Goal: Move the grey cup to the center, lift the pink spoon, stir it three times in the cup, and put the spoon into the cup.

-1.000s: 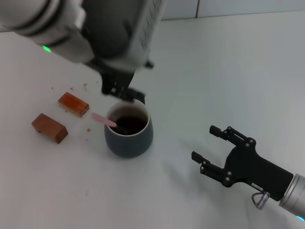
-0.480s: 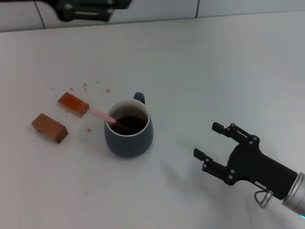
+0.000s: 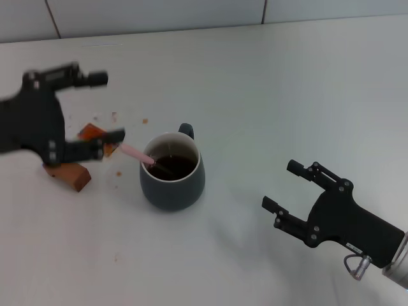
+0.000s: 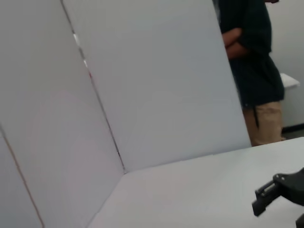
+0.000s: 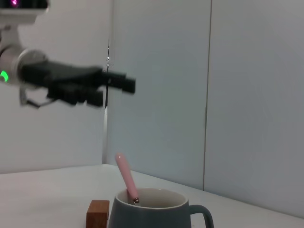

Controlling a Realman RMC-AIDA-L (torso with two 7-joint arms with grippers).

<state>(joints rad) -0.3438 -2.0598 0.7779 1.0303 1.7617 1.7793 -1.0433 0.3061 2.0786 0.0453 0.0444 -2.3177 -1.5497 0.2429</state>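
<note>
Pink spoon (image 3: 136, 153) free of both grippers, propped in grey cup (image 3: 172, 171), handle slanting toward spread-fingered left gripper (image 3: 99, 108) hovering near above wooden blocks (image 3: 66, 172); spread-fingered right gripper (image 3: 285, 187) well apart across surface (image 3: 268, 95).

Cup: the rounded dark blue-grey ceramic mug (image 3: 173, 173) has a smooth matt outside, with a paler glazed-looking rim and inside.
Liquid: the dark brown liquid (image 3: 173, 165) in the mug is glossy.
Spoon: the slim spoon with the pale pink plastic handle (image 3: 137, 154) looks smooth and softly matt; its metal part is mostly hidden in the liquid.
Blocks: the 2 reddish-brown wooden blocks (image 3: 71, 174) have a smooth, slightly shiny top face.
Surface: the white surface (image 3: 274, 102) is smooth and matt.
Grippers: the left gripper (image 3: 95, 108) and the right gripper (image 3: 281, 186) are black matt plastic.
Wall: the pale wall panels (image 5: 156, 85) look smooth and matt.
</note>
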